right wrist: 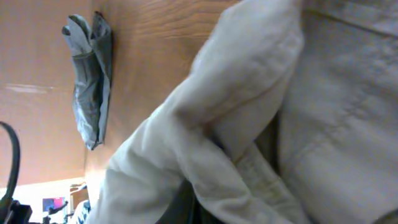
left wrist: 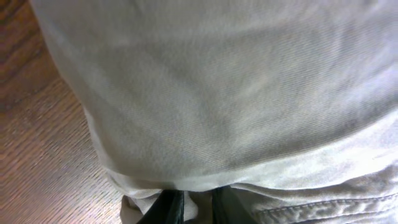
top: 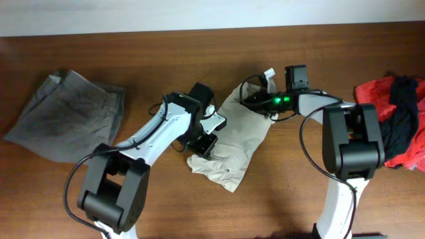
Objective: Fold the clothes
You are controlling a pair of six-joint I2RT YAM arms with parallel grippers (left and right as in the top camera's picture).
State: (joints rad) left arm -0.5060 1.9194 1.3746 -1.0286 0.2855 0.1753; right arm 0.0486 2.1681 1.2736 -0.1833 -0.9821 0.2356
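Note:
The beige-khaki shorts (top: 238, 136) lie crumpled at the table's middle. My left gripper (top: 202, 146) is at their left edge. In the left wrist view the beige cloth (left wrist: 236, 93) fills the frame, and a fold of it lies between the parted dark jaws (left wrist: 194, 208). My right gripper (top: 257, 93) is at the shorts' far top corner. In the right wrist view bunched beige cloth (right wrist: 249, 112) drapes over the dark fingers (right wrist: 196, 205), which seem shut on it. Darker grey shorts (top: 66, 116) lie at the left. Red and black garments (top: 398, 123) are piled at the right edge.
The brown wooden table (top: 133, 53) runs to a pale wall at the back. The grey shorts also show far off in the right wrist view (right wrist: 90, 87). Both arms' bases stand at the front edge.

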